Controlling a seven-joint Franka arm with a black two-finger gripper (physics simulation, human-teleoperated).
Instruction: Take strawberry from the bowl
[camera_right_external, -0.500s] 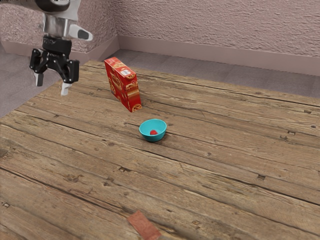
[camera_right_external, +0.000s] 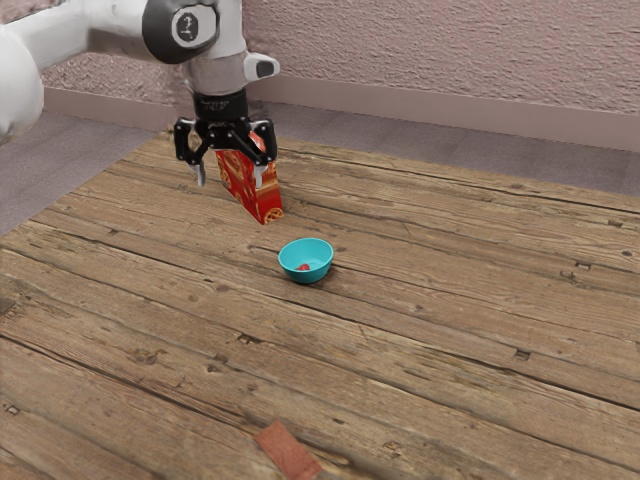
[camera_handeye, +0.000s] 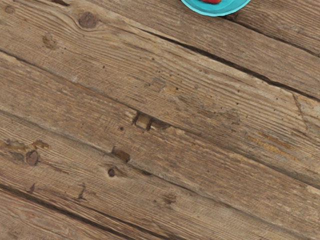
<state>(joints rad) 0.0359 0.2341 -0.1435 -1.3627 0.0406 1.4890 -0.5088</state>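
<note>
- Here's the claw (camera_right_external: 230, 177), spread wide, up above the bench (camera_right_external: 430, 300)!
- In the exterior view it crosses in front of the red box (camera_right_external: 262, 198).
- And the strawberry (camera_right_external: 303, 267)? Sitting inside the turquoise bowl (camera_right_external: 307, 276)!

Turquoise bowl (camera_right_external: 306, 250), red strawberry (camera_right_external: 304, 268), brown wood-grained table (camera_right_external: 450, 310), red box (camera_right_external: 265, 200) with tan pretzel-like pattern

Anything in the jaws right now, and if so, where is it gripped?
Nothing is held: the jaws stand open, and the strawberry lies in the bowl.
</note>
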